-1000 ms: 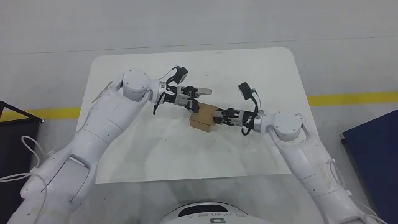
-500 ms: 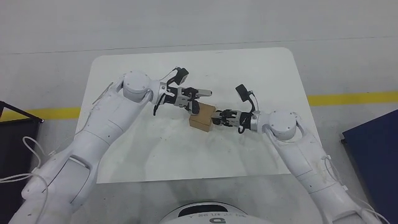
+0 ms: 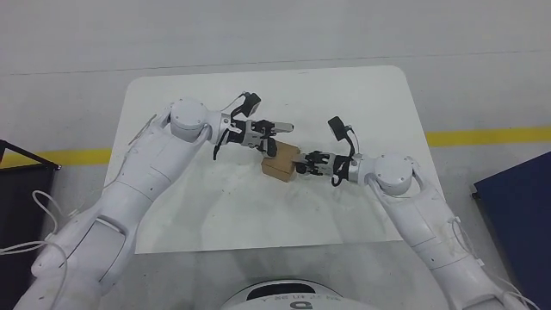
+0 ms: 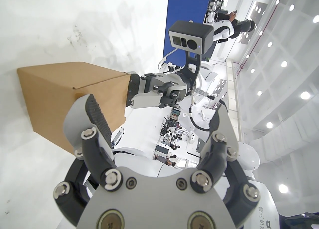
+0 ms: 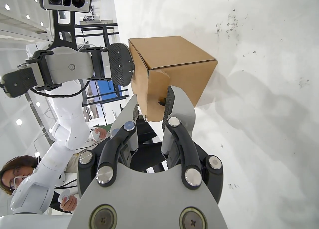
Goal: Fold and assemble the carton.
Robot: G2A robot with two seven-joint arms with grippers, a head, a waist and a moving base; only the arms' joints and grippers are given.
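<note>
- The carton [image 3: 281,163], looking box-shaped with its top closed, is standing near the middle of the surface [image 3: 362,103], between the two grippers.
- The left gripper [image 3: 281,137] is gaping wide at the carton's far-left side. One pad [image 5: 119,64] is touching the far corner and the other is hanging in free air.
- The right gripper [image 3: 300,166] is part open at the end flap [image 5: 152,95] at the carton's right end.
- Step in hand, as judged: the right end flap is being closed while the left pad is bracing the opposite side.
- The next move is likely calling for a square push of the flap into the carton body. The left pad needs to be resisting so the carton is not sliding leftward.
</note>
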